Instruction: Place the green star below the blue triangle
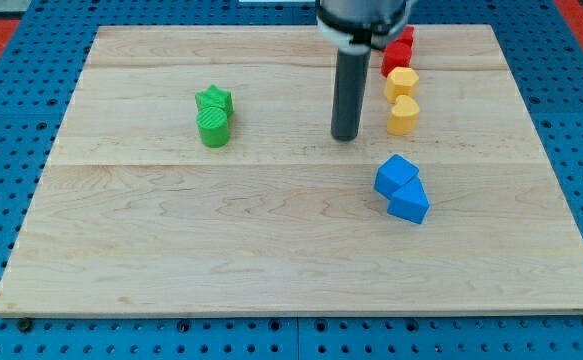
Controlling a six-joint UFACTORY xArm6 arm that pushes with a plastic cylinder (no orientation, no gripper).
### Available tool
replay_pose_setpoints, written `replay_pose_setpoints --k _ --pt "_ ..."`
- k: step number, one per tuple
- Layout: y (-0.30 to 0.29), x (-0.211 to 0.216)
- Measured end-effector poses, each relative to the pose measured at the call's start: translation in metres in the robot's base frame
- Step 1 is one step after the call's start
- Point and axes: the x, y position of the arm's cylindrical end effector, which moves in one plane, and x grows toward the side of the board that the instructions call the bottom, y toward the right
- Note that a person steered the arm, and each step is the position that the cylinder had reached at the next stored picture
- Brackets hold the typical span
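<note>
Starting from the view's left, we find the green star (215, 99) touching a green cylinder (212, 127) just below it, well left of the blue triangle (409, 204). Our rod has no jaws to spread or close; my tip (345, 137) rests up-left of the blue triangle, touching nothing. We judge the approach step in hand: next, circle left of the star and push it rightward and down.

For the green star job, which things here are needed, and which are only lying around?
Needed: green star; blue triangle; my tip, between the greens and yellows.

Lying about: green cylinder; blue cube; two yellow blocks; red block.
</note>
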Motion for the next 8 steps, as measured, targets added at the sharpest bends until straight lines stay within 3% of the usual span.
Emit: replay_pose_setpoints --k 1,2,4,6,7,8 --pt "0.000 0.076" --pt "0.037 0.084" --pt "0.040 0.044" --pt "0.050 0.033" --pt "0.022 0.045" --pt "-0.023 0.098"
